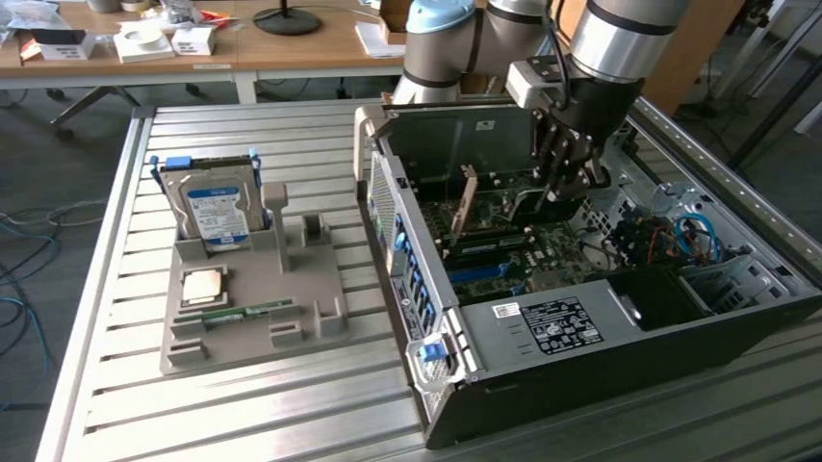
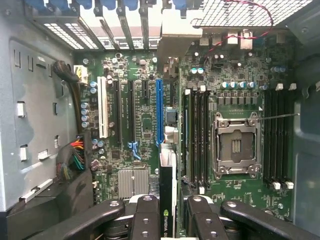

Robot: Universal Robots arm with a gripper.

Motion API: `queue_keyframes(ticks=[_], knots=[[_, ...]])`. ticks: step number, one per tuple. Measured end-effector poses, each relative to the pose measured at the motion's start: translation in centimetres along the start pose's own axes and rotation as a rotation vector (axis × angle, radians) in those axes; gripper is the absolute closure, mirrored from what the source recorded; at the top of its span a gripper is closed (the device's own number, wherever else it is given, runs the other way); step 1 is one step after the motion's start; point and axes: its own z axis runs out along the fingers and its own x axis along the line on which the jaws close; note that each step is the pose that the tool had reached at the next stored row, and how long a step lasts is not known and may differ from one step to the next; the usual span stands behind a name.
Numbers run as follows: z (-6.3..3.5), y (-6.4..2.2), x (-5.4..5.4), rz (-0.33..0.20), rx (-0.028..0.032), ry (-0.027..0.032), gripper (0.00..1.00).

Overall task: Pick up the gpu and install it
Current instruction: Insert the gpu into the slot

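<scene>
Black and seen edge-on, the gpu (image 2: pixel 166 200) is being clasped between the dark fingers (image 2: pixel 145 217) of the gripper (image 2: pixel 170 212), whose jaws are pressing on its two flat faces. In the wrist view the card is lying in line with the long blue slot (image 2: pixel 160 112) on the green motherboard (image 2: pixel 145 125). Whether its lower edge is touching that slot cannot be told. A metal-framed processor socket (image 2: pixel 235 145) is sitting to one side of the slot, flanked by rows of black memory slots (image 2: pixel 197 135).

In the exterior view the gripper (image 1: pixel 565 178) is reaching down into the open computer case (image 1: pixel 617 346), which is lying on its side on a slatted aluminium table (image 1: pixel 129 404). To the exterior view's left, well apart from the case, a grey fixture tray (image 1: pixel 295 289) is resting on the table. It is carrying a silver hard drive (image 1: pixel 216 210) standing upright at its far end, a square processor chip (image 1: pixel 206 285) lying flat, and a slim green memory stick (image 1: pixel 238 313) lying just beside the chip.
</scene>
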Motion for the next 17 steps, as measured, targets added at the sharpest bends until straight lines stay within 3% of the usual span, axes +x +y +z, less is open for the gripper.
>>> queue_keyframes(ticks=[17], knots=[[1.81, 0.02, 0.1, 0.000, 0.0000, 0.0001, 0.74]])
